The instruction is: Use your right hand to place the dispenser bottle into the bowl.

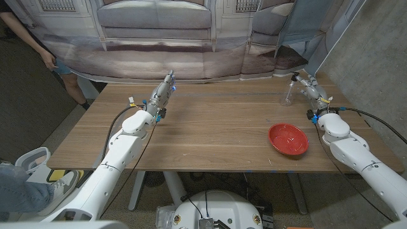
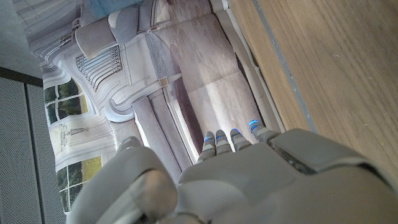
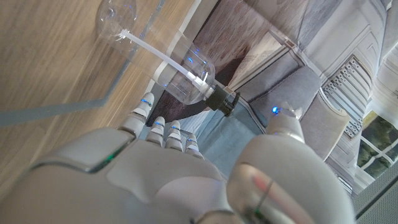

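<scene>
A clear dispenser bottle (image 1: pixel 289 93) with a black pump top stands upright near the table's far right edge. In the right wrist view the bottle (image 3: pixel 177 70) shows just beyond my fingers (image 3: pixel 163 132), with my thumb apart on its other side and nothing gripped. My right hand (image 1: pixel 310 88) stands just right of the bottle, fingers apart. The red bowl (image 1: pixel 288 139) sits nearer to me on the right side, with nothing in it. At the far left-middle my left hand (image 1: pixel 163 90) is raised with its fingers (image 2: pixel 231 138) stretched out, holding nothing.
A printed backdrop (image 1: pixel 159 38) hangs right behind the table's far edge (image 1: pixel 210 83). At the far left stands a person (image 1: pixel 54 60). Bare wooden table (image 1: pixel 216 127) lies between my two arms.
</scene>
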